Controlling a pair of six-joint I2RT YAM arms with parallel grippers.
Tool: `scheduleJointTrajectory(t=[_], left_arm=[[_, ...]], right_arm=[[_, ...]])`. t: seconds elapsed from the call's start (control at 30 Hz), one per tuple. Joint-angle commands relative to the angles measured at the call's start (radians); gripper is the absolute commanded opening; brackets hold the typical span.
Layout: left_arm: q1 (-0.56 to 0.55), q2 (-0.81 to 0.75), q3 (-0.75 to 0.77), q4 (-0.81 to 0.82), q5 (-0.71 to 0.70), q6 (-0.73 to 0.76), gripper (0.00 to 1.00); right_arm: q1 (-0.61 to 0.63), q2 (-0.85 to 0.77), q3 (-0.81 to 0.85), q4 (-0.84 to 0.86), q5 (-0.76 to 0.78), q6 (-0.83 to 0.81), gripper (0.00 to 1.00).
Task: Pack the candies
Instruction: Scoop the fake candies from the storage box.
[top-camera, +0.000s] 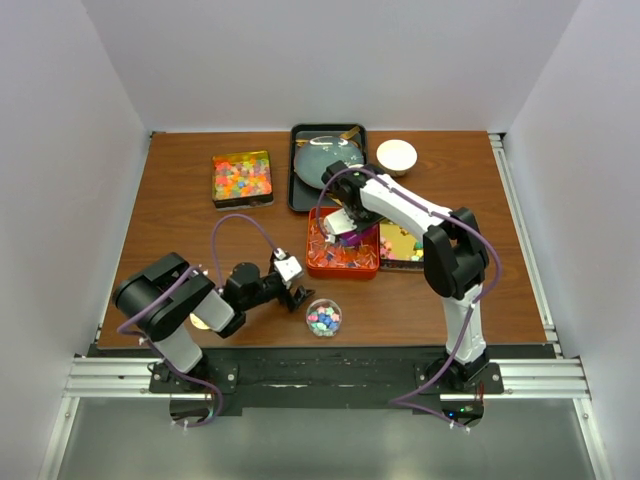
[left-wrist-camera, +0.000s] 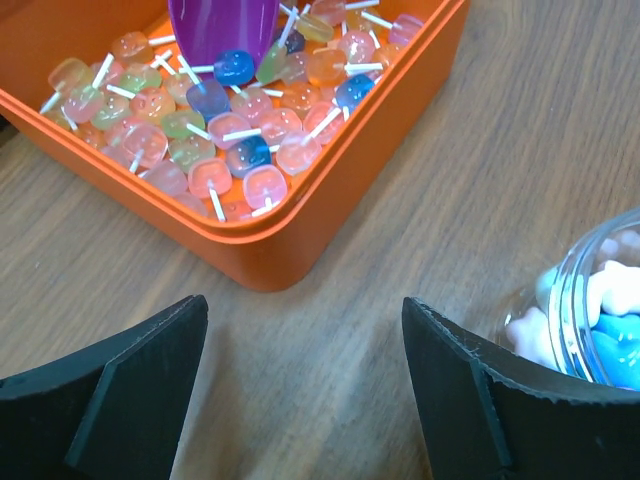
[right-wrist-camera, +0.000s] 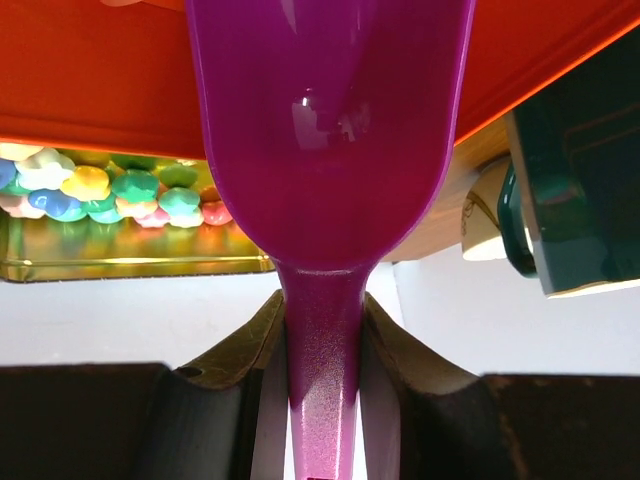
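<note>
Small lollipops (left-wrist-camera: 230, 130) fill an orange tray (top-camera: 318, 268), whose near wall shows in the left wrist view (left-wrist-camera: 300, 235). My right gripper (top-camera: 343, 222) is shut on the handle of a purple scoop (right-wrist-camera: 330, 130); the scoop's bowl dips into the tray's candies (left-wrist-camera: 220, 30). In the right wrist view my right gripper (right-wrist-camera: 322, 340) clamps the handle from both sides. My left gripper (top-camera: 297, 292) is open and empty, low over the bare wood (left-wrist-camera: 305, 340) between the tray's corner and a small clear jar (top-camera: 323, 317) holding pastel candies (left-wrist-camera: 610, 320).
A gold-lined tin of orange-red-yellow gummies (top-camera: 243, 178) stands at the back left. A gold tin of pastel lumps (top-camera: 400, 243) sits right of the orange tray. A dark tray (top-camera: 300, 190) and a white bowl (top-camera: 396, 155) are at the back.
</note>
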Motion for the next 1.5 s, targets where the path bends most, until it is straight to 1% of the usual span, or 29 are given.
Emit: scheduleJointTrajectory(t=[0.0, 0.13, 0.2, 0.3, 0.43, 0.6, 0.7, 0.83, 0.87, 0.93, 0.97, 1.1, 1.17, 1.33, 1.47], left_arm=[[-0.004, 0.012, 0.028, 0.083, 0.011, 0.011, 0.83], [-0.005, 0.058, 0.039, 0.129, 0.019, 0.005, 0.82], [-0.004, 0.081, 0.045, 0.155, 0.027, 0.012, 0.81], [-0.004, 0.156, 0.048, 0.25, 0.028, 0.002, 0.79], [-0.005, 0.2, 0.057, 0.297, 0.013, 0.002, 0.78], [-0.007, 0.207, 0.059, 0.31, 0.031, 0.002, 0.75], [-0.008, 0.212, 0.062, 0.311, 0.033, -0.011, 0.74], [-0.013, 0.209, 0.068, 0.316, 0.024, -0.014, 0.74], [-0.013, 0.207, 0.071, 0.316, 0.019, -0.012, 0.74], [-0.013, 0.207, 0.076, 0.314, 0.018, -0.011, 0.74], [-0.013, 0.204, 0.08, 0.314, 0.015, -0.009, 0.74], [-0.011, 0.192, 0.088, 0.304, -0.007, 0.006, 0.75], [-0.011, 0.181, 0.086, 0.293, -0.01, 0.012, 0.75], [-0.011, 0.123, 0.079, 0.229, -0.022, 0.022, 0.77], [-0.005, 0.037, 0.066, 0.137, -0.041, 0.028, 0.82]], right_arm=[[0.031, 0.031, 0.048, -0.041, 0.042, -0.029, 0.0], [0.066, 0.032, 0.032, -0.047, 0.062, -0.018, 0.0], [0.083, 0.047, 0.039, -0.065, 0.06, 0.016, 0.0], [0.094, 0.069, 0.045, -0.089, 0.054, 0.045, 0.0], [0.109, 0.097, 0.05, -0.102, 0.04, 0.068, 0.0], [0.135, 0.165, 0.13, -0.147, -0.004, 0.132, 0.0], [0.149, 0.205, 0.183, -0.177, -0.056, 0.18, 0.0], [0.155, 0.236, 0.254, -0.207, -0.167, 0.24, 0.0], [0.152, 0.238, 0.263, -0.208, -0.223, 0.256, 0.0], [0.143, 0.235, 0.254, -0.202, -0.273, 0.273, 0.0], [0.138, 0.227, 0.243, -0.201, -0.338, 0.275, 0.0], [0.134, 0.158, 0.153, -0.098, -0.438, 0.252, 0.0], [0.132, 0.143, 0.125, -0.072, -0.452, 0.257, 0.0], [0.112, 0.137, 0.124, -0.069, -0.509, 0.261, 0.0], [0.069, 0.132, 0.131, -0.096, -0.61, 0.264, 0.0]])
